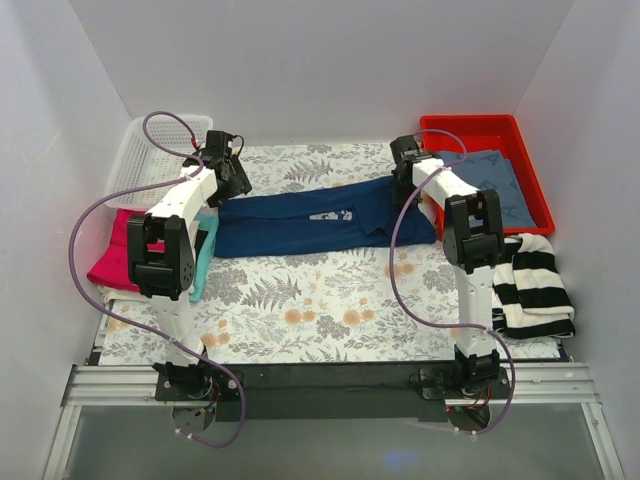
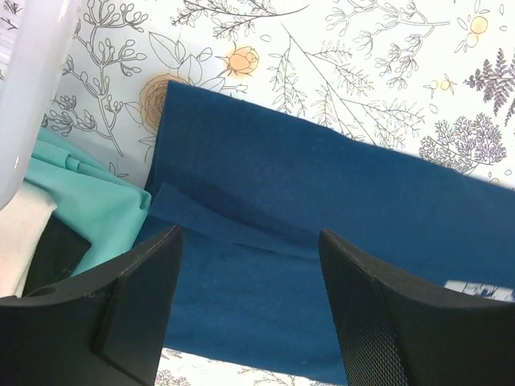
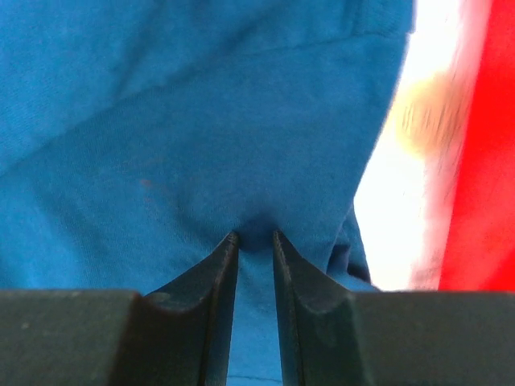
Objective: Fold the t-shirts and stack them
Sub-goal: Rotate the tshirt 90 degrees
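— Where was the navy t-shirt (image 1: 320, 220) seen?
— It was laid flat across the far part of the floral bench (image 1: 300, 300), folded into a long band.
— And the jaws?
— The left jaws were held wide apart over its left end, and nothing was gripped. The right jaws were almost closed, and a pinch of its cloth was caught between them.

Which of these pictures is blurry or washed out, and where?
Right wrist view: the red tray and the pale strip beside it are overexposed and blurred, the navy t-shirt sharper. Left wrist view: crisp throughout. Top view: evenly lit.
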`<action>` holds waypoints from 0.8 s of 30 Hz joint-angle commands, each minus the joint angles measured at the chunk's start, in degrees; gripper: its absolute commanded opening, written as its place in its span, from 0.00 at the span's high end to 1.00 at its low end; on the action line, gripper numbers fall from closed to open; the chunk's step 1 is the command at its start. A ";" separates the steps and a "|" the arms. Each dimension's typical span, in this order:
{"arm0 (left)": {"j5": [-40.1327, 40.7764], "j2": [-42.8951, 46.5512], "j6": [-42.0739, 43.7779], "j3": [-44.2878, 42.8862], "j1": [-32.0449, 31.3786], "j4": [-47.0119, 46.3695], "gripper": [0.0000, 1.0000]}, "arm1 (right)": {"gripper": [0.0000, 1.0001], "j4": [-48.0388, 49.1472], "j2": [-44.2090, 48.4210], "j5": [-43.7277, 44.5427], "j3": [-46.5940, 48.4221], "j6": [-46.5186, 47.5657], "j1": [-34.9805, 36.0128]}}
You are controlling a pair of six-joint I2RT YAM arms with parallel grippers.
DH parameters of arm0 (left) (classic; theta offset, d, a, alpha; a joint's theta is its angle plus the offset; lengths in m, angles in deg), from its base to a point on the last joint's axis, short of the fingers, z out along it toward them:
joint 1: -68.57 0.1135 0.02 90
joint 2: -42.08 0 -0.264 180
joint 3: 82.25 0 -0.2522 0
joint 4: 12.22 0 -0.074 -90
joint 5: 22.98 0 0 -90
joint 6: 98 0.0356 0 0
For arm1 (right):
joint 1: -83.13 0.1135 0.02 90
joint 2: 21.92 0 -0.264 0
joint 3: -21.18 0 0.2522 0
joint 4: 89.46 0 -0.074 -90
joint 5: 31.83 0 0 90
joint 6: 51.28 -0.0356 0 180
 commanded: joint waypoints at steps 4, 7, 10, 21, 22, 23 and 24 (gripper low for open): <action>-1.68 4.58 0.97 0.71 -0.12 1.62 0.33 | 0.71 -6.96 -15.40 11.29 20.81 2.06 -0.02; -2.82 5.02 0.71 1.06 -0.12 1.89 0.33 | 0.70 -6.44 -19.88 12.89 29.14 3.90 -0.02; -4.05 4.94 0.54 1.59 -0.12 1.80 0.33 | 0.71 -2.49 -18.50 9.49 32.17 5.75 0.07; -1.95 1.16 -1.04 -1.31 -0.12 2.06 0.33 | 0.60 17.56 4.10 -10.12 23.20 11.12 4.55; -1.95 0.63 -1.31 -1.92 -0.12 2.24 0.33 | 0.59 17.30 5.23 -11.35 22.86 10.95 5.25; -1.86 0.19 -1.57 -3.23 -0.12 2.41 0.33 | 0.59 17.04 5.85 -11.63 22.07 10.86 6.82; -1.95 -0.94 -1.57 -3.94 -0.12 2.59 0.33 | 0.58 16.69 6.29 -11.98 20.15 10.60 7.71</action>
